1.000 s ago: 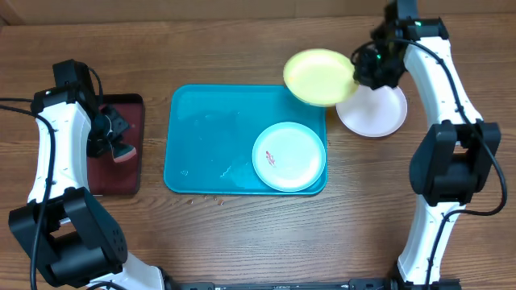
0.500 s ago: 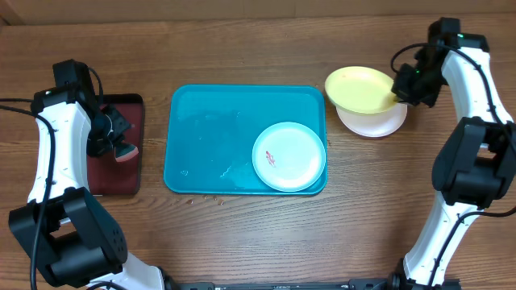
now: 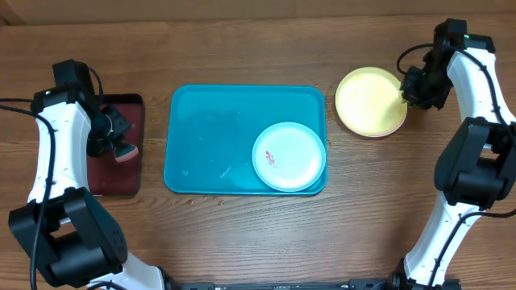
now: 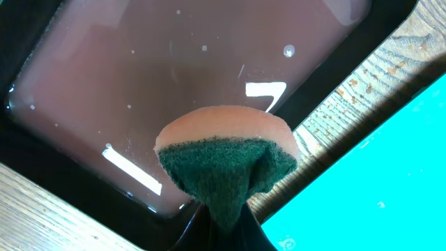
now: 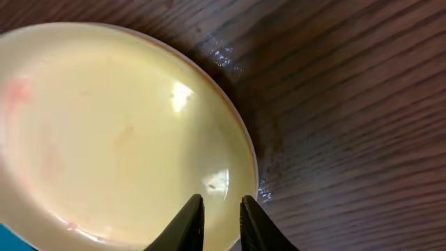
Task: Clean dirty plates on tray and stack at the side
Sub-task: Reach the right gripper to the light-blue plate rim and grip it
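Near the counter's (image 3: 242,48) left edge, the left hand (image 4: 224,226) was shut tight on a sponge (image 4: 226,164), orange with a green scouring face, held over the dark red tray (image 3: 133,113). The teal tray (image 3: 210,137) lay mid-counter, wet in patches. In its near right corner sat the pale aqua plate (image 3: 289,156), marked with a small red smear (image 3: 272,157). Toward the counter's right edge, the yellow-green plate (image 3: 369,101) lay flat on the white plate (image 3: 379,134), which showed only as a thin rim. The right hand (image 5: 221,209) was at the yellow-green plate's right rim, its fingers (image 5: 189,219) a narrow gap apart, gripping nothing I could make out.
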You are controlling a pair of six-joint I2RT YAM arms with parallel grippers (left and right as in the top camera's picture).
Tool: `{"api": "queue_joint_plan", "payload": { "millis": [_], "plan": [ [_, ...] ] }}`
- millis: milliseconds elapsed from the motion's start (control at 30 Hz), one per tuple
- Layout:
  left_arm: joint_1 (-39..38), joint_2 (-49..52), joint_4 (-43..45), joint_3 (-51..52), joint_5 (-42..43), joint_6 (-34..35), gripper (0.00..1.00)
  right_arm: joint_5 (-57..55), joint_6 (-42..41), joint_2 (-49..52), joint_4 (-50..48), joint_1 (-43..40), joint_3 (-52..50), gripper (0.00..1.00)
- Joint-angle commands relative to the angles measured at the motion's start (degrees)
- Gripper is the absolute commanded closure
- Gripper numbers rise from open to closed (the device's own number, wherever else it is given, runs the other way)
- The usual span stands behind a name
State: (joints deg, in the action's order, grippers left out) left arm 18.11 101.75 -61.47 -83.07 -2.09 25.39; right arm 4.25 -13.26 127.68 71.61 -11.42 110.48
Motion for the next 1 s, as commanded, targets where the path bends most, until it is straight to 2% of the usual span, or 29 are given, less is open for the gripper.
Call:
{"api": "queue_joint_plan", "payload": {
  "millis": [0, 133, 400, 533, 667, 733, 967],
  "plan": [
    [0.2, 0.3, 0.2, 0.2, 0.7, 0.8, 0.96, -0.5, 0.1, -1.2, 0.4, 0.1, 0.1, 0.79],
    [0.2, 0.3, 0.2, 0.2, 0.7, 0.8, 0.96, 1.8, 0.3, -1.2, 1.8, 0.3, 0.1, 0.78],
    [0.2, 0.3, 0.3, 0.2, 0.7, 0.8, 0.96, 19.6, 16.9, -1.2, 5.1, 5.6, 0.1, 0.79],
    [0.2, 0.3, 0.3, 0.2, 0.7, 0.8, 0.96, 19.4, 21.4, -1.2, 5.9, 11.4, 0.1, 0.78],
    [0.2, 0.3, 0.2, 0.2, 0.7, 0.8, 0.96, 16.7, 25.0, -1.2, 5.8, 18.3, 0.1, 0.71],
    [0.2, 0.3, 0.2, 0.2, 0.7, 0.8, 0.96, 11.5, 25.1, -1.2, 4.9, 22.1, 0.1, 0.67],
    [0.2, 0.3, 0.4, 0.2, 0.7, 0.8, 0.96, 5.5, 25.3, 0.4, 2.4, 30.3, 0.1, 0.67]
  ]
}}
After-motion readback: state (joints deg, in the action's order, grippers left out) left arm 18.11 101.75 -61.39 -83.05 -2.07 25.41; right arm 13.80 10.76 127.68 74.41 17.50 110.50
